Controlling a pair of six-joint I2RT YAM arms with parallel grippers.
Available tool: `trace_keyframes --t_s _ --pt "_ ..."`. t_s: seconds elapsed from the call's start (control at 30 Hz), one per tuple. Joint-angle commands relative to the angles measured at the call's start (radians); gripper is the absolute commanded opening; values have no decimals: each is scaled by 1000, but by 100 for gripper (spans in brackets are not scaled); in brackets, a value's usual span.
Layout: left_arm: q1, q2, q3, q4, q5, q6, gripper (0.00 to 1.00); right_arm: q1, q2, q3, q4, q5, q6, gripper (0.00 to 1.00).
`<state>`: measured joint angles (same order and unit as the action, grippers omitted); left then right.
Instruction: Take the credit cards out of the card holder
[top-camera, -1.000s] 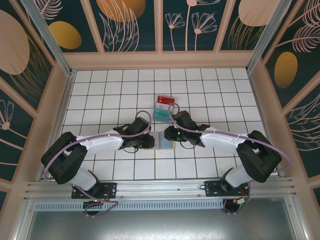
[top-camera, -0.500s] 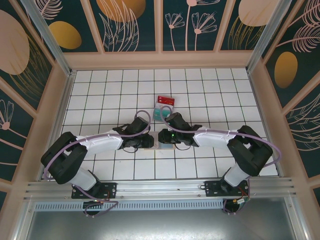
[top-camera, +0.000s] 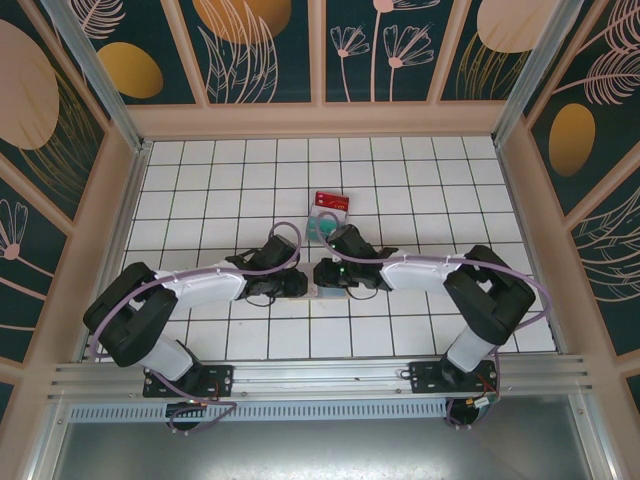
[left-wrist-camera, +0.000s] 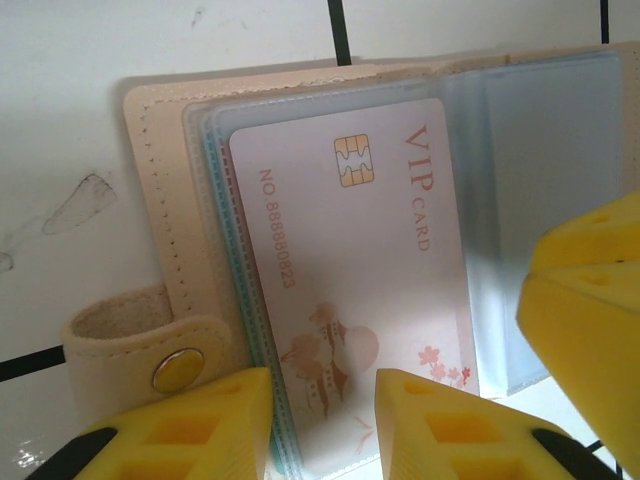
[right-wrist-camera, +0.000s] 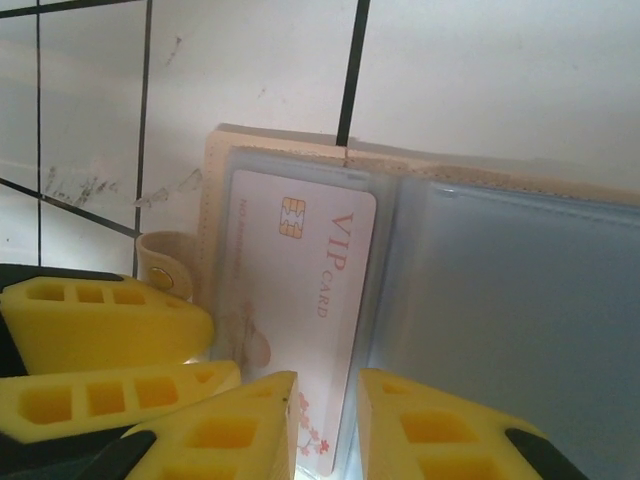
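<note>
Card holder: the small, flat, tan leather-like bifold card holder (left-wrist-camera: 150, 200) lies open on the white tiled table (top-camera: 200, 180), about mid-table, right beneath both wrists.
Card inside: a whitish plastic card with a gold chip, printed "VIP CARD" (left-wrist-camera: 350, 290), sits in the front clear sleeve of the half carrying the snap tab (left-wrist-camera: 180, 370). More sleeves are stacked behind it. The other half's grey-blue panes look empty to me.
Cards out: a red plastic card (top-camera: 331, 200) and a teal one (top-camera: 322, 226) lie on the tiles at 12 o'clock from the holder, the teal one nearer it.
Left pincer (left-wrist-camera: 322, 400): reaches in from 9 o'clock, released. Its yellow fingers are slightly parted either side of the VIP card's near end.
Right pincer (right-wrist-camera: 327, 420): reaches in from 3 o'clock, likewise released and narrowly parted, with the card's near corner showing in the gap. I cannot tell whether the tips press on it.
Handling: I'd expect the card to be light, thin, stiff and slick. The soft sleeve will likely cling, and the light holder may slide or lift.
Where to hold: I'd pinch the card's near short edge across its faces, pinning the tan cover down beside the tab.
</note>
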<state>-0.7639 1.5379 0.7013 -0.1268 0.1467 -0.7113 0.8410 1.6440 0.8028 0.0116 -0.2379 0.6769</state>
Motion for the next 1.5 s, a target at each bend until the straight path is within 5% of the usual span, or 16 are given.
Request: trace_keyframes --t_s 0.0,0.67,0.87,1.47 --pt "8 16 -20 24 22 -16 34 10 25 32 -4 -22 21 22" --pt "8 18 -26 33 33 -25 34 2 74 20 14 -78 41 16" --pt "8 21 -28 27 29 -26 34 0 62 13 13 -77 43 0" --pt "8 46 -25 -22 -11 -31 30 -46 -24 -61 -19 -47 45 0"
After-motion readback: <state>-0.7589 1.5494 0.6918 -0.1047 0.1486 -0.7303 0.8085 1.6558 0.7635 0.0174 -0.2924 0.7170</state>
